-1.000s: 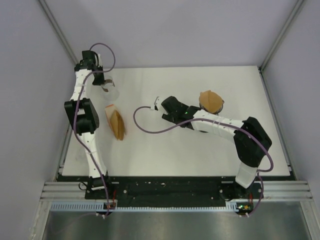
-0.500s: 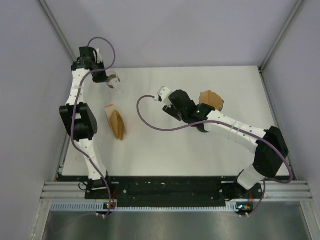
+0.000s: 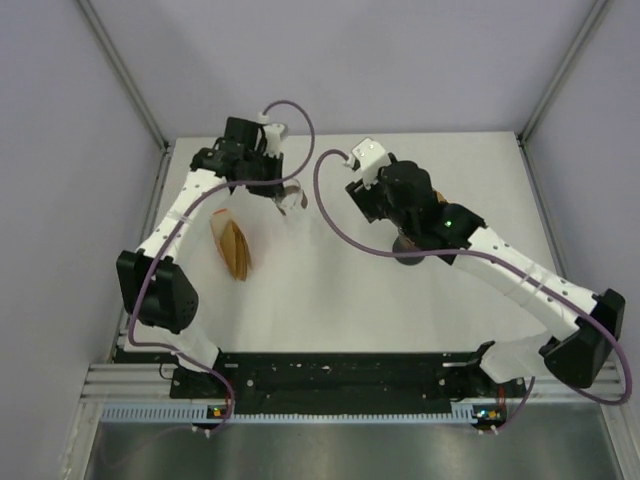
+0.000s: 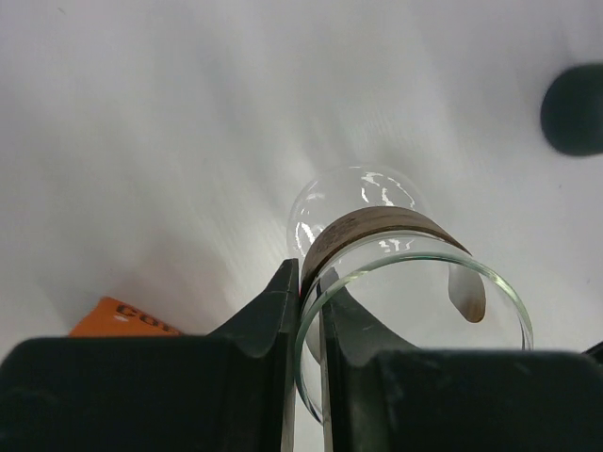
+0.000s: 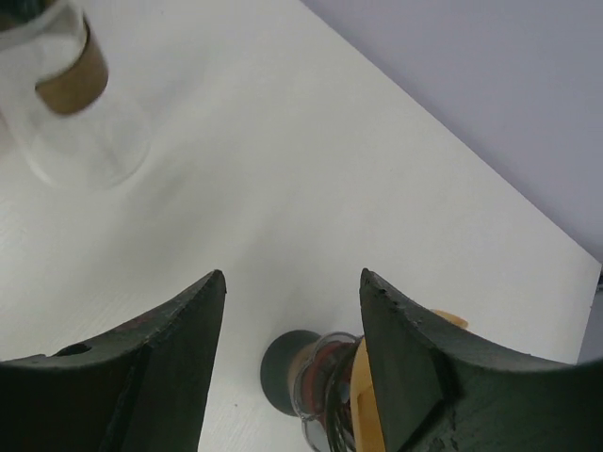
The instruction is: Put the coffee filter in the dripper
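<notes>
White table [image 3: 400, 300], left end effector [image 4: 311, 284] pinching glass carafe [image 4: 377, 226]

Bright, even light; glare on the glass carafe (near edges blurred).

The white bench [image 3: 400, 300] carries a stack of brown paper filters [image 3: 237, 250] toward its left side. A dripper [image 5: 306, 381] stands right of the middle, well apart from them.
</notes>
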`<state>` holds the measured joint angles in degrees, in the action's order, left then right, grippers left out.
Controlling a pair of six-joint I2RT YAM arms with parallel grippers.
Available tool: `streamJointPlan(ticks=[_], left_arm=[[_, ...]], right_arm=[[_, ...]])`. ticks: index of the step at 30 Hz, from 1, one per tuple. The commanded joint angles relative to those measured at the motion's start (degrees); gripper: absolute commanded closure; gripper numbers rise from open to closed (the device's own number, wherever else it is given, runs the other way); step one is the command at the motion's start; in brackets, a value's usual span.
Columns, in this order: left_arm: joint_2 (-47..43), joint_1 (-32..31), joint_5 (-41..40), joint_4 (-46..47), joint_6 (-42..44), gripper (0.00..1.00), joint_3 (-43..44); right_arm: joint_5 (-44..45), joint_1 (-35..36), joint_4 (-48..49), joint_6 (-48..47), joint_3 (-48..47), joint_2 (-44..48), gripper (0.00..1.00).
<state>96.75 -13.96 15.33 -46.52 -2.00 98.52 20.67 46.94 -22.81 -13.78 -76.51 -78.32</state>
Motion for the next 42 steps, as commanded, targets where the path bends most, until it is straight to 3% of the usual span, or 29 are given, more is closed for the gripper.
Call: streamJointPlan(ticks=[1,8,19,21,25,31,34,37,42], left_arm=[[-2.18,-5.46,-2.23,-0.06,4.72,1.00,-8.06],[-4.02,-11.79,-4.25,6.52,5.95,1.00,-18.71],[-5.60,-12.94,-1.80,13.29,10.00,1.00,-27.40],[-6.66,-13.11,-1.54,15.22,10.61,0.94,-29.34],[-7.89,-13.20,0.22,15.24,12.71,0.71,-30.41],[-8.07,-12.94,2.68,6.98,15.09,0.47,-21.02],[-8.68,-12.94,3.91,3.03,17.99,0.42,-16.53],[-9.73,-12.50,-0.99,1.53,17.82,0.36,-13.63],[-12.46,-9.43,-6.52,-1.37,17.30,0.36,-9.93]], right_arm=[[-0.27,-1.58,3.38,2.71,2.06,6.33,0.40],[-2.11,-1.94,4.17,2.71,4.44,10.03,0.39],[-6.95,-1.85,3.82,2.18,4.88,10.91,0.38],[-7.48,-1.94,3.82,2.09,4.88,10.91,0.38],[-8.54,-1.94,3.74,1.92,4.70,10.91,0.38],[-10.99,-1.94,3.74,2.88,3.91,10.82,0.38],[-11.61,-1.85,3.74,3.58,3.82,10.82,0.38],[-11.87,-1.85,3.65,4.11,4.00,10.82,0.38],[-12.05,-1.85,3.65,4.29,4.70,11.00,0.38]])
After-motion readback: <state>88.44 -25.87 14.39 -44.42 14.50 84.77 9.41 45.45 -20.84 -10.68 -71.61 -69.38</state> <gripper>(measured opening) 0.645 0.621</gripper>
